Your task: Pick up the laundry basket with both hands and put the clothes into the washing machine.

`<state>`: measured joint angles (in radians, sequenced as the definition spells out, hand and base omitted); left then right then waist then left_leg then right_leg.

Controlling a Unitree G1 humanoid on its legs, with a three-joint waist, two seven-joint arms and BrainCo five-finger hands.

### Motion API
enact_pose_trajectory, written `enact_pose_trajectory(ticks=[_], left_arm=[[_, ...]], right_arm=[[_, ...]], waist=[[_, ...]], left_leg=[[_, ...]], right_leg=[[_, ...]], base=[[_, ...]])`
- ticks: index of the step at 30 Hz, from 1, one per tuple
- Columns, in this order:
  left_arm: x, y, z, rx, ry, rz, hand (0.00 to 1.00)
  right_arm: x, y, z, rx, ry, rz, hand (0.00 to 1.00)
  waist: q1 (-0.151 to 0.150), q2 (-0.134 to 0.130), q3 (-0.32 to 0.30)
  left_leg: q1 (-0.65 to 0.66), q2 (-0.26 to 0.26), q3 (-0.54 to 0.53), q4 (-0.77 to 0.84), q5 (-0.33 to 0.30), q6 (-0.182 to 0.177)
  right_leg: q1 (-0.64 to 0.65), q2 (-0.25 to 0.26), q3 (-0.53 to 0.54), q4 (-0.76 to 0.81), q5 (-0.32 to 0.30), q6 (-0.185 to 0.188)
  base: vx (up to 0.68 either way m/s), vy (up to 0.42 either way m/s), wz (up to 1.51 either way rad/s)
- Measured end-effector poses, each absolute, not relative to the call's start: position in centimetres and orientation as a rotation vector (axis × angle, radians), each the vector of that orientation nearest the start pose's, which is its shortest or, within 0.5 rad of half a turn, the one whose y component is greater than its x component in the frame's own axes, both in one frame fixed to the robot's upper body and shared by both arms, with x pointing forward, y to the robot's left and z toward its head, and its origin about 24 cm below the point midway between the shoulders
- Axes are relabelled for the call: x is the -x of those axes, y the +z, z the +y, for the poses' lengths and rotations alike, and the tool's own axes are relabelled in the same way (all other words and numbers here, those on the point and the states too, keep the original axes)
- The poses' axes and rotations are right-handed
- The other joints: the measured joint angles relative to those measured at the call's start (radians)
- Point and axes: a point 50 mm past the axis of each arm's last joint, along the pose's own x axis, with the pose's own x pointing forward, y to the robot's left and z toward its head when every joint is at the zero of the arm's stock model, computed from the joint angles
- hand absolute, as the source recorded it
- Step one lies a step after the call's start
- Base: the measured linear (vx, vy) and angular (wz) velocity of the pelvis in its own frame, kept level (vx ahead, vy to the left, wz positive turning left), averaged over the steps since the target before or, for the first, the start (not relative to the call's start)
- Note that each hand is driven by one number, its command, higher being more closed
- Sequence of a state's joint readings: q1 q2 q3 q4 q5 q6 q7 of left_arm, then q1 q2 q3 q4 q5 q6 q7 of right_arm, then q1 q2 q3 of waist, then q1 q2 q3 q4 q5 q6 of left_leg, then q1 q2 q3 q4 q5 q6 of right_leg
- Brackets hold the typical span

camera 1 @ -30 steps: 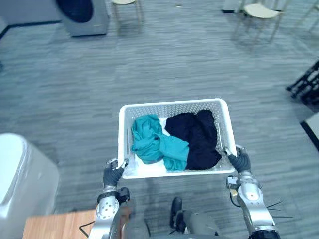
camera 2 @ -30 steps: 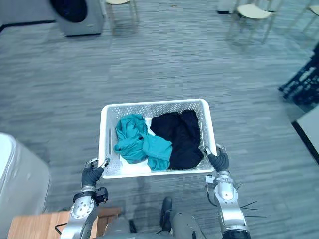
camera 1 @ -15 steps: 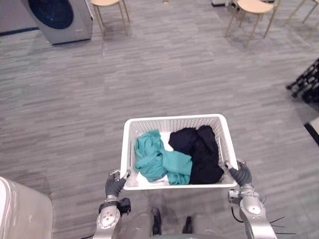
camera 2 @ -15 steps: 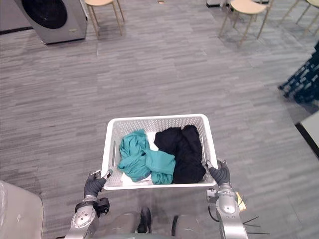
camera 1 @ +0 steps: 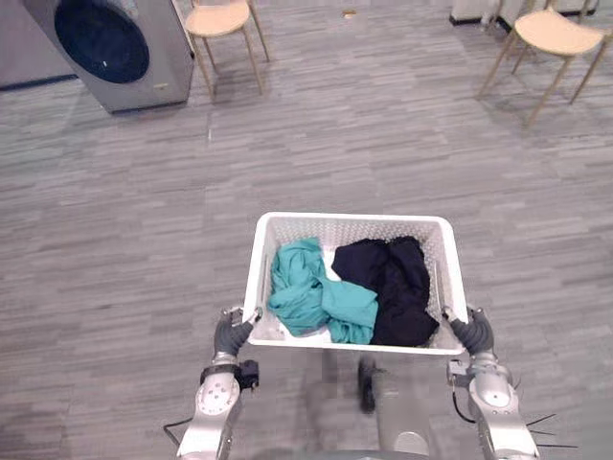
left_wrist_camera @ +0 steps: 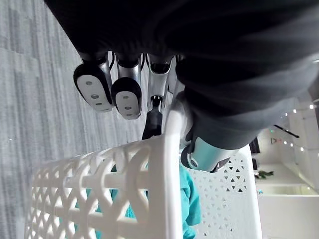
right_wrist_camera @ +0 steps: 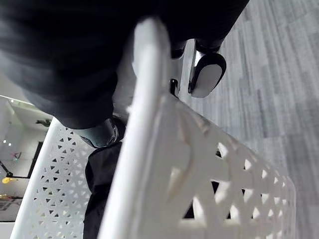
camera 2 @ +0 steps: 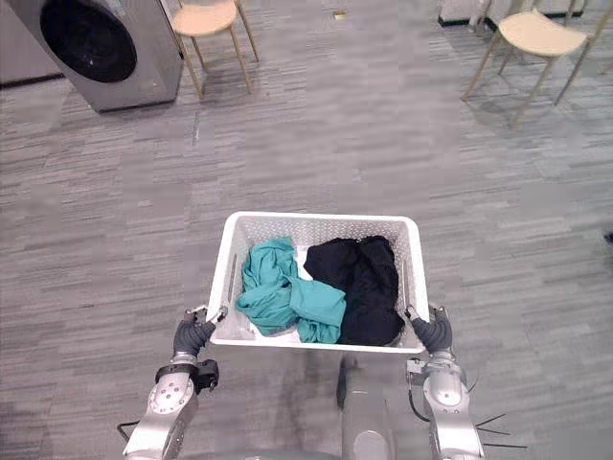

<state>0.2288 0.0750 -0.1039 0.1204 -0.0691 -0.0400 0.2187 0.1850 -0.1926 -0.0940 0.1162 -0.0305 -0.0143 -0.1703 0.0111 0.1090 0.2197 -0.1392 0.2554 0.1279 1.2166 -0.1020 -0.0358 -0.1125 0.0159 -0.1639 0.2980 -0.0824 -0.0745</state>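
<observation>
I carry a white perforated laundry basket (camera 1: 354,222) above the grey floor, and it holds a teal garment (camera 1: 308,299) on its left and a dark navy garment (camera 1: 393,287) on its right. My left hand (camera 1: 233,333) is shut on the basket's near left rim (left_wrist_camera: 167,164), with fingers (left_wrist_camera: 127,97) curled outside the wall and the thumb inside. My right hand (camera 1: 472,332) is shut on the near right rim (right_wrist_camera: 144,99) in the same way. The grey washing machine (camera 1: 110,48), with its dark round door, stands at the far left.
A wooden stool (camera 1: 222,24) stands right of the washing machine. Another light wooden chair (camera 1: 556,38) stands at the far right. Open grey plank floor (camera 1: 335,134) lies between the basket and the machine.
The camera view has shifted: the washing machine and stools now appear larger and lower in the picture. The basket stays held in both hands; the pale object at lower left has left the view.
</observation>
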Motion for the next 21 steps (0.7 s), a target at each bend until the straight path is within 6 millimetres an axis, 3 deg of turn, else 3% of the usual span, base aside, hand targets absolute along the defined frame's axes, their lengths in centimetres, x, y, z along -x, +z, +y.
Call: enact_pose_trajectory(ticks=[1,2,3,4,5,6,7,8,9,10,11,12,13,14,15,16,17,19,20,21], left_arm=[[-19.3,-2.9,16.6,-0.026,0.190,0.291,1.00],[-19.3,-2.8,16.7,-0.023,0.197,0.282,1.00],[-19.2,-2.6,16.8,-0.013,0.208,0.276,1.00],[-19.0,-2.5,16.8,-0.005,0.217,0.272,1.00],[-18.7,-2.3,16.9,-0.001,0.224,0.266,1.00],[-18.6,-2.2,16.8,0.005,0.225,0.262,1.00],[-18.5,-2.0,16.7,0.016,0.228,0.253,1.00],[-18.5,-1.9,16.8,0.009,0.230,0.255,1.00],[-18.5,-1.8,16.9,0.009,0.234,0.252,1.00],[-18.6,-1.7,16.9,0.013,0.237,0.248,1.00],[-18.3,-1.9,16.9,0.013,0.238,0.258,1.00],[-18.1,-2.0,17.0,0.008,0.239,0.266,1.00],[-17.9,-2.2,17.1,0.001,0.239,0.276,1.00],[-18.0,-2.1,17.4,-0.013,0.234,0.278,1.00],[-18.1,-2.1,17.6,-0.029,0.228,0.281,1.00],[-18.0,-2.2,17.7,-0.034,0.228,0.284,1.00],[-17.9,-2.2,17.8,-0.042,0.226,0.289,1.00],[-18.3,-1.9,18.1,-0.073,0.204,0.273,1.00],[-18.6,-1.9,18.1,-0.083,0.193,0.269,1.00],[-19.1,-2.0,17.9,-0.095,0.171,0.271,1.00]], right_arm=[[-20.6,-0.8,-23.2,0.256,-0.288,0.240,1.00],[-21.0,-0.5,-23.1,0.261,-0.278,0.224,1.00],[-21.9,0.1,-23.0,0.267,-0.267,0.195,1.00],[-22.3,0.5,-22.9,0.272,-0.260,0.179,1.00],[-22.6,0.7,-23.0,0.283,-0.253,0.169,1.00],[-22.6,0.8,-23.1,0.290,-0.251,0.167,1.00],[-22.8,0.8,-23.2,0.298,-0.247,0.167,1.00],[-22.9,0.5,-23.0,0.286,-0.250,0.179,1.00],[-22.9,0.3,-23.0,0.282,-0.250,0.186,1.00],[-22.9,0.2,-23.0,0.283,-0.248,0.192,1.00],[-22.8,-0.1,-23.0,0.279,-0.245,0.205,1.00],[-22.8,-0.3,-22.8,0.273,-0.242,0.209,1.00],[-22.7,-0.4,-22.6,0.263,-0.238,0.215,1.00],[-22.5,-0.7,-22.5,0.268,-0.244,0.224,1.00],[-22.1,-1.3,-22.3,0.252,-0.251,0.251,1.00],[-21.9,-1.7,-22.3,0.249,-0.251,0.265,1.00],[-21.5,-2.1,-22.1,0.251,-0.248,0.281,1.00],[-21.3,-2.1,-22.1,0.248,-0.247,0.281,1.00],[-21.3,-2.1,-22.2,0.249,-0.250,0.280,1.00],[-21.1,-2.2,-22.5,0.251,-0.261,0.286,1.00]], waist=[[0.013,-0.014,0.002],[0.020,-0.016,0.005],[0.034,-0.019,0.009],[0.038,-0.024,0.012],[0.043,-0.015,0.011],[0.052,-0.005,0.007],[0.065,0.013,0.003],[0.074,-0.003,-0.007],[0.067,-0.031,-0.012],[0.060,-0.050,-0.010],[0.066,-0.060,-0.012],[0.072,-0.067,-0.014],[0.075,-0.072,-0.013],[0.061,-0.080,-0.013],[0.048,-0.095,-0.011],[0.043,-0.097,-0.010],[0.026,-0.091,-0.012],[-0.011,-0.076,-0.021],[-0.018,-0.076,-0.021],[-0.034,-0.073,-0.021]], left_leg=[[-0.088,-0.016,0.064,-0.068,-0.067,0.014],[-0.134,-0.027,0.090,-0.128,-0.094,0.022],[-0.197,-0.063,0.117,-0.300,-0.115,0.027],[-0.221,-0.103,0.121,-0.503,-0.104,0.011],[-0.229,-0.135,0.122,-0.788,-0.051,-0.050],[-0.231,-0.134,0.123,-0.902,-0.021,-0.074],[-0.251,-0.123,0.130,-0.961,0.066,-0.064],[-0.240,-0.153,0.152,-0.911,0.161,0.044],[-0.246,-0.185,0.149,-0.872,0.128,0.149],[-0.247,-0.202,0.156,-0.813,0.085,0.186],[-0.245,-0.207,0.165,-0.738,0.017,0.206],[-0.233,-0.211,0.172,-0.716,-0.015,0.208],[-0.189,-0.223,0.168,-0.711,-0.074,0.196],[-0.128,-0.250,0.146,-0.712,-0.148,0.188],[-0.040,-0.287,0.132,-0.731,-0.190,0.191],[0.011,-0.299,0.126,-0.753,-0.203,0.189],[0.111,-0.314,0.100,-0.824,-0.212,0.190],[0.258,-0.315,0.034,-0.958,-0.213,0.190],[0.288,-0.315,0.017,-0.984,-0.213,0.190],[0.346,-0.308,-0.013,-1.024,-0.217,0.176]], right_leg=[[0.084,-0.004,0.013,-0.079,-0.002,0.004],[0.120,-0.007,0.022,-0.114,-0.007,0.010],[0.176,-0.019,0.036,-0.162,-0.017,0.025],[0.221,-0.032,0.041,-0.194,-0.027,0.039],[0.286,-0.041,0.046,-0.240,-0.041,0.064],[0.316,-0.037,0.053,-0.262,-0.051,0.079],[0.376,-0.032,0.063,-0.297,-0.077,0.105],[0.429,-0.063,0.069,-0.316,-0.099,0.127],[0.452,-0.098,0.057,-0.314,-0.096,0.136],[0.455,-0.132,0.057,-0.276,-0.084,0.165],[0.412,-0.154,0.085,-0.127,-0.078,0.190],[0.367,-0.162,0.098,-0.007,-0.076,0.243],[0.281,-0.181,0.133,0.212,-0.037,0.344],[0.179,-0.188,0.171,0.502,0.002,0.352],[0.088,-0.214,0.178,0.736,-0.020,0.334],[0.053,-0.218,0.166,0.800,-0.042,0.298],[-0.019,-0.220,0.125,0.840,-0.097,0.203],[-0.205,-0.178,0.049,0.709,-0.171,0.128],[-0.248,-0.162,0.047,0.631,-0.171,0.125],[-0.297,-0.133,0.049,0.401,-0.146,0.134]], base=[[0.66,-0.046,-0.10],[0.79,-0.009,-0.26],[0.65,0.054,-0.27],[0.80,0.107,-0.26],[0.70,0.128,-0.16],[0.73,0.203,-0.27],[0.77,0.245,-0.28],[0.78,0.254,-0.09],[0.83,0.276,0.25],[0.82,0.303,0.28],[0.80,0.312,0.10],[0.73,0.291,-0.14],[0.70,0.265,0.03],[0.83,0.273,0.32],[0.69,0.195,0.45],[0.67,0.141,0.46],[0.65,0.110,0.36],[0.71,0.079,0.63],[0.66,0.004,0.82],[0.54,-0.035,0.71]])
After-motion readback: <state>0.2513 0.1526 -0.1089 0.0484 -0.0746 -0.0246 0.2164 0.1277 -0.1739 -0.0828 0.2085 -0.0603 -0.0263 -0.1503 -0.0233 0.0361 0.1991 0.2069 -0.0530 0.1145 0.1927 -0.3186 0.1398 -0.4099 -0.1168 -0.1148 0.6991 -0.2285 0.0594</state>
